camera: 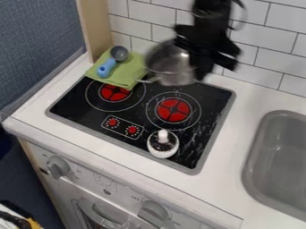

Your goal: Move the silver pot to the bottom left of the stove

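Note:
At the back of the stove (95, 106), the black gripper (200, 56) hangs at the upper centre of the view, blurred, shut on the right side of the silver pot (168, 65). That pot is blurred too and looks tilted, over the back edge of the stovetop and behind the right burner. Its handle points to the lower left, toward the green cloth. The middle of the stove's front edge holds two red knobs (122, 126) in a marked panel.
A green cloth (128, 74) with a blue-handled grey ladle (106, 67) lies at the stove's back left. A white, dark-topped object (163, 144) stands on the front right. The sink (278, 156) is at right, a tiled wall (269, 53) behind.

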Robot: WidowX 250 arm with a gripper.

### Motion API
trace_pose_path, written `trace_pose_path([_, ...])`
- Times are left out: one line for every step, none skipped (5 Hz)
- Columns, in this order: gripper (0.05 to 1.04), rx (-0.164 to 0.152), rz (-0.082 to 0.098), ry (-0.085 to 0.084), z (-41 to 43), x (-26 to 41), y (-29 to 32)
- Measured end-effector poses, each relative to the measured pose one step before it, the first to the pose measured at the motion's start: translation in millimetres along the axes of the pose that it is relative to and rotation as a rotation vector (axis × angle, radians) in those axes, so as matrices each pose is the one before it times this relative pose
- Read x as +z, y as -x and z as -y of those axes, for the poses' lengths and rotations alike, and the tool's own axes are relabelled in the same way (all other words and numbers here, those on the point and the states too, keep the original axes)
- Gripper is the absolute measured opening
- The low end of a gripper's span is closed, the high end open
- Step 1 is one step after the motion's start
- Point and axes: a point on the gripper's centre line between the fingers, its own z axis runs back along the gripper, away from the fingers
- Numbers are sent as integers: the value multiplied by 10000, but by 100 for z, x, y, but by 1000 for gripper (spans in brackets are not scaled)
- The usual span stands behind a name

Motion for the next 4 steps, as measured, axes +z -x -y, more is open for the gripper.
trace_pose_path([77,758,-328,-376,-3472,712,3981])
trace_pose_path([77,313,-442,-80,-3120,-2137,4041])
trace_pose_path([77,156,285,-51,-2653,-1814,1637])
trace_pose_path([77,-193,117,28,-1587,-2216,491])
